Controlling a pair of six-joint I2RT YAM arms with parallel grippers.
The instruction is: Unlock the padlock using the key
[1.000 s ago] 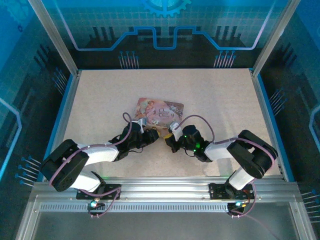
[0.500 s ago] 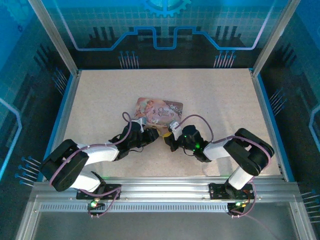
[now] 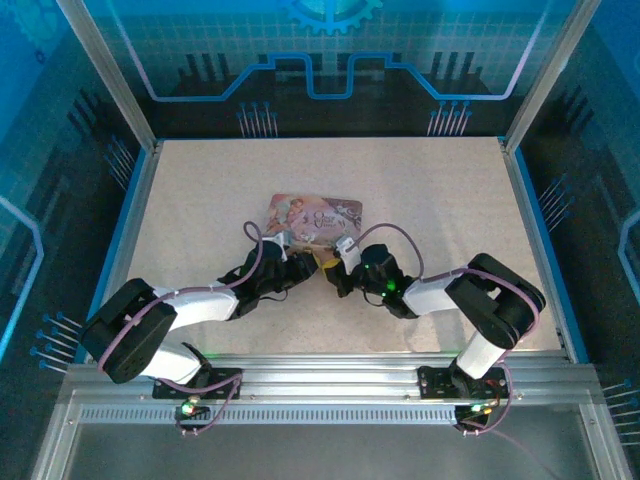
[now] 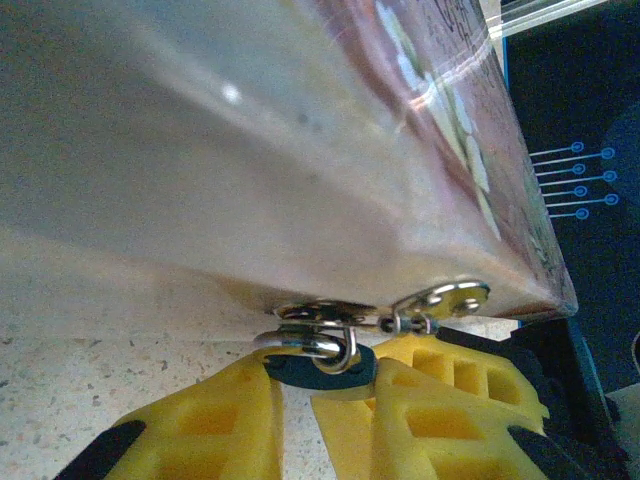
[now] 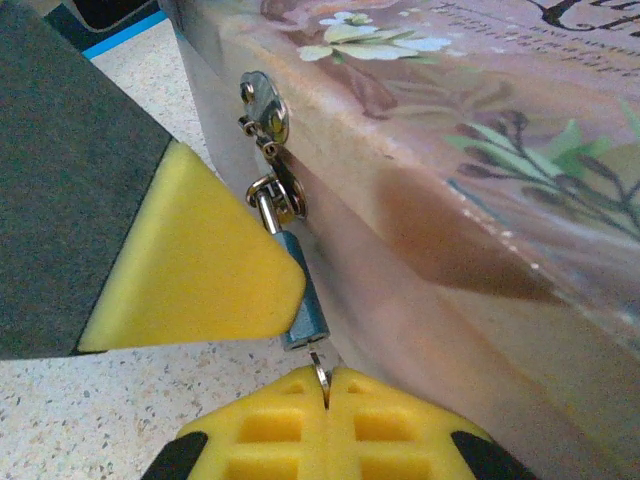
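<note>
The padlock (image 5: 300, 295) hangs by its shackle from a silvery hasp (image 5: 264, 112) on the near wall of the pink tin (image 3: 312, 214), which lies on the counter (image 3: 200, 190). The left tool (image 4: 298, 395) is clamped on the padlock's dark body (one yellow pad presses its side). The right tool (image 5: 326, 392) is pinched together on the key (image 5: 320, 368), whose thin blade meets the lock's bottom end.

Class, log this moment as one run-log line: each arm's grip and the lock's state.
left fingers: clamping padlock | right fingers: shut on key, tip at padlock's base | shackle: through hasp on tin
</note>
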